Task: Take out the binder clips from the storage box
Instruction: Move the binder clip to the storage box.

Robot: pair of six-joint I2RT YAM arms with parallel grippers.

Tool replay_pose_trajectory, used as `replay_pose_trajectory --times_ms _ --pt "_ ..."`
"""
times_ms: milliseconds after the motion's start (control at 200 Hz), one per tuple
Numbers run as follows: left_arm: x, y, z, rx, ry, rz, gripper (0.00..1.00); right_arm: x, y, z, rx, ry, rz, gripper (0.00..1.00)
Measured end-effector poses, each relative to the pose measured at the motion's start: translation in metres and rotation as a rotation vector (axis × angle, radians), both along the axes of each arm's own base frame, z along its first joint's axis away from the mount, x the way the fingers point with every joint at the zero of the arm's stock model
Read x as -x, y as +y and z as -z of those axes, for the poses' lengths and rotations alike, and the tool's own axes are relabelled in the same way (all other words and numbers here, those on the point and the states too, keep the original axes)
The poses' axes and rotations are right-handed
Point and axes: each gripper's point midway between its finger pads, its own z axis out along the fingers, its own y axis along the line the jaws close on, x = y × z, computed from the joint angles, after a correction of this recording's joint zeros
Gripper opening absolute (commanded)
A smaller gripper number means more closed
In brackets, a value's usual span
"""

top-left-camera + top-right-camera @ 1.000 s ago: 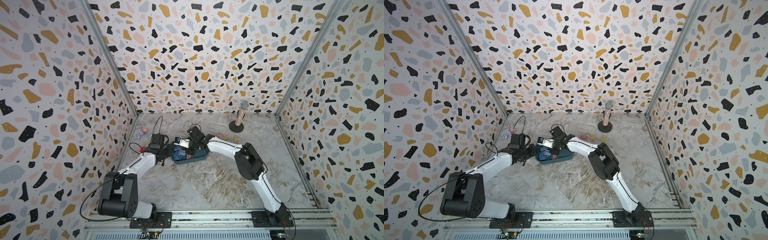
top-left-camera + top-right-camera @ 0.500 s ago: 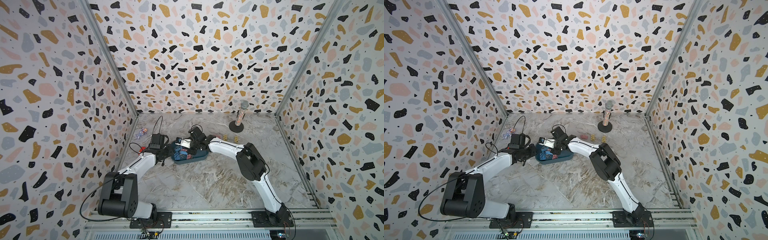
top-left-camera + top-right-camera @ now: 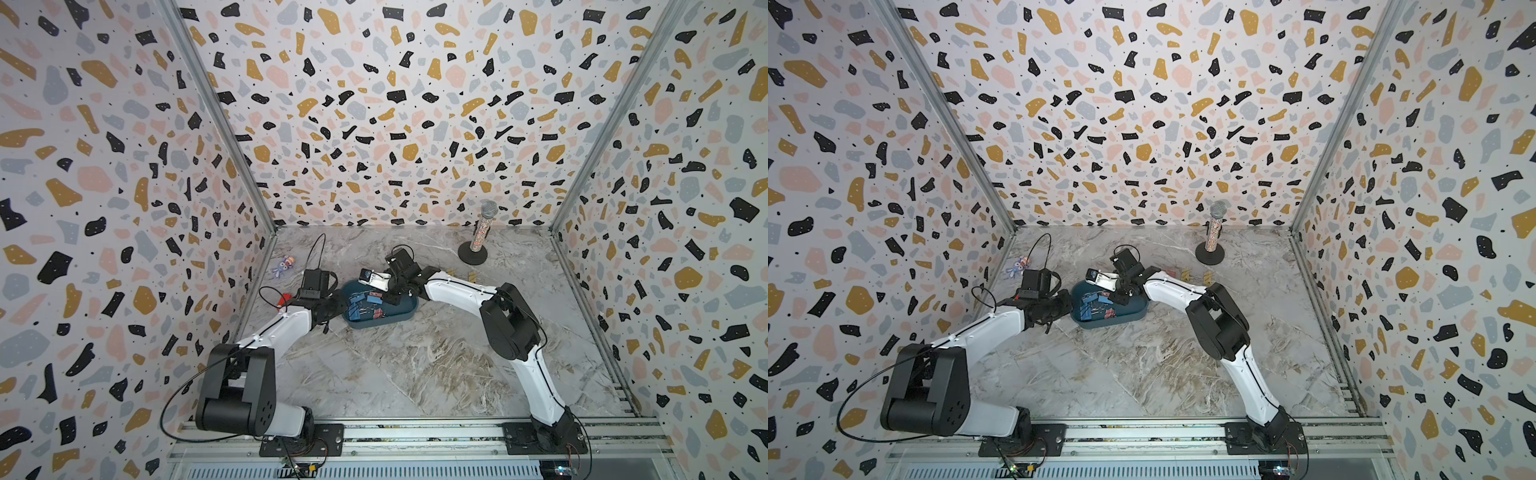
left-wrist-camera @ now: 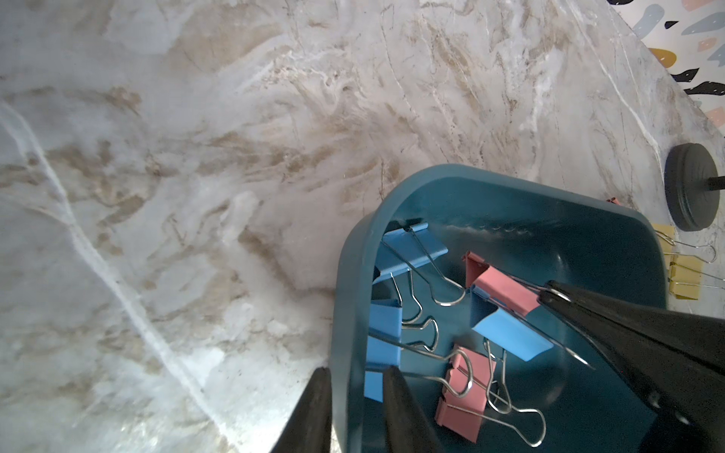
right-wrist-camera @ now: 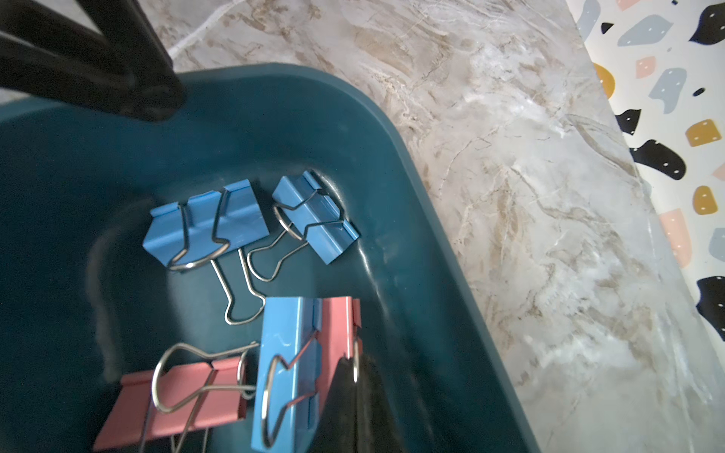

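Left pincer (image 4: pixel 357 372) straddles the storage box (image 4: pixel 353 274) wall, likely steadying it, while right pincer (image 5: pixel 355 366) clamps the handle of a pink clip (image 5: pixel 337 329) inside.

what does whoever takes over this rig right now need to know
Left end effector: part open astride the storage box rim.
Right end effector: shut on the wire handle of a pink clip inside the box; a blue clip lies against it.
Done: two yellow clips and another pink clip lie out on the table.
To do: about five clips in the box, held one included.
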Motion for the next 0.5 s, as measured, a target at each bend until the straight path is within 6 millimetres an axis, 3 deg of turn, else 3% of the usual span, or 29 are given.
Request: replay_pose_trajectory --times_ms 250,501 --pt "0.0000 -0.0001 0.0000 0.000 0.000 0.000 0.27 0.0024 -0.0026 0.0080 0.009 0.006 -0.001 0.07" --pt "0.0000 -0.0001 0.0000 0.000 0.000 0.000 0.27 0.0029 -0.0029 0.0094 0.011 0.004 -0.005 0.20"
